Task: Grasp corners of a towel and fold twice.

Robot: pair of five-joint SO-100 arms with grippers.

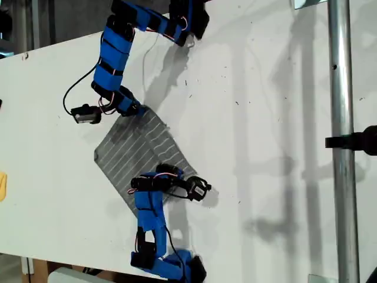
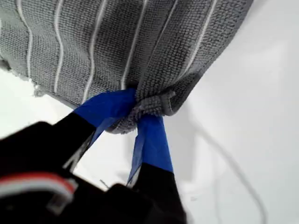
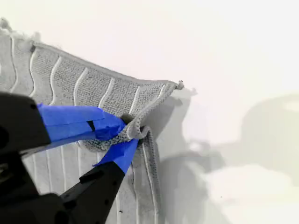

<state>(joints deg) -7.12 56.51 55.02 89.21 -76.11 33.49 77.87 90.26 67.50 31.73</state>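
My first gripper point(image 2: 140, 109) and my second gripper point(image 3: 128, 137) each pinch a towel point(image 1: 141, 150) corner; bare white table point(image 1: 265, 118) spreads across the exterior view's right

no readable txt, labels, nos. anywhere

White table point(image 1: 271, 118), metal pole point(image 1: 341, 147)
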